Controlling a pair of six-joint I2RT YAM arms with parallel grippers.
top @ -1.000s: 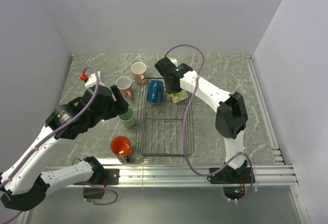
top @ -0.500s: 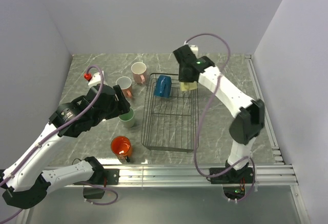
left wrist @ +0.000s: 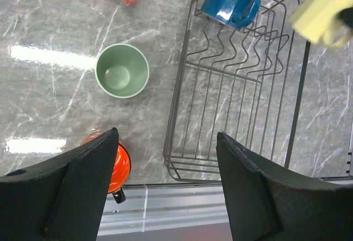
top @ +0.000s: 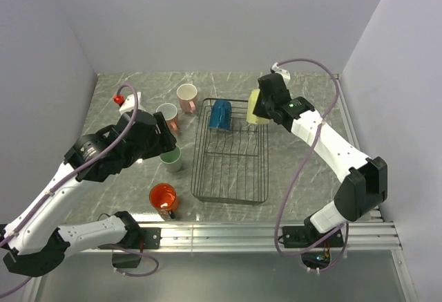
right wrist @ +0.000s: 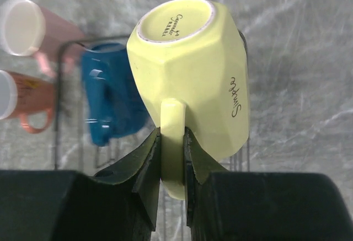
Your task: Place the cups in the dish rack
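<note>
1. Rightward since a second ago, the right gripper [right wrist: 172, 142] has carried the pale yellow mug [right wrist: 190, 75] to the far right corner of the dish rack [top: 264, 171], jaws clamped on its handle.
2. The blue mug [top: 220, 115] takes up only the rack's far left corner.
3. The left gripper [left wrist: 166, 136] hovers spread apart left of the rack, above the mint green mug [left wrist: 122, 70].
4. The orange mug [top: 164, 197] sits by the table's near edge.
5. Two pink mugs [top: 186, 95] [top: 167, 115] stand left of the rack's far end.
</note>
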